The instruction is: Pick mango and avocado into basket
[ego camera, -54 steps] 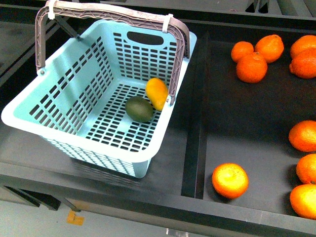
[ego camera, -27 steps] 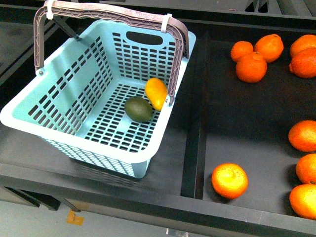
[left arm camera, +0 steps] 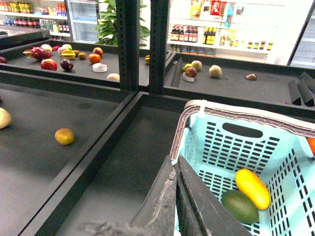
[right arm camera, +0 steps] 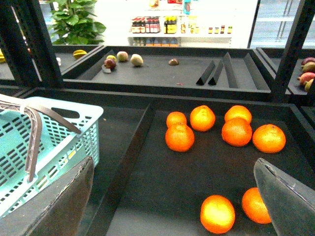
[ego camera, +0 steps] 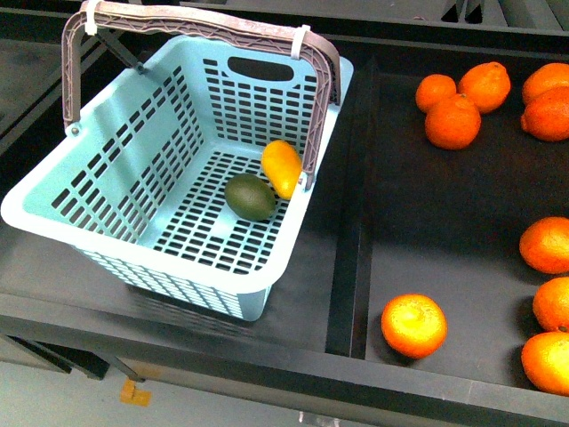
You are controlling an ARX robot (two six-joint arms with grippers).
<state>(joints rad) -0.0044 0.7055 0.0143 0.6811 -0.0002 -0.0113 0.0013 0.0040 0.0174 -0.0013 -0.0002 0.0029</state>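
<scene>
The turquoise basket (ego camera: 98,169) stands on the left shelf with its brownish-mauve handle (ego camera: 204,27) raised. The yellow-orange mango (ego camera: 282,167) and the dark green avocado (ego camera: 250,197) lie side by side on the basket floor, touching. Both show in the left wrist view, the mango (left arm camera: 252,188) above the avocado (left arm camera: 240,206). My left gripper (left arm camera: 174,169) is shut and empty, held above the basket's rim (left arm camera: 197,110). My right gripper (right arm camera: 172,172) is open and empty above the right tray, with the basket (right arm camera: 59,142) off to one side. Neither arm shows in the front view.
Several orange citrus fruits (ego camera: 414,325) lie on the right black tray, also seen in the right wrist view (right arm camera: 217,214). A raised black divider (ego camera: 351,231) separates the tray from the basket's shelf. Other fruit (left arm camera: 64,136) lies on shelves beyond the basket.
The basket has shifted very slightly; the mango and the avocado stay in place inside it.
</scene>
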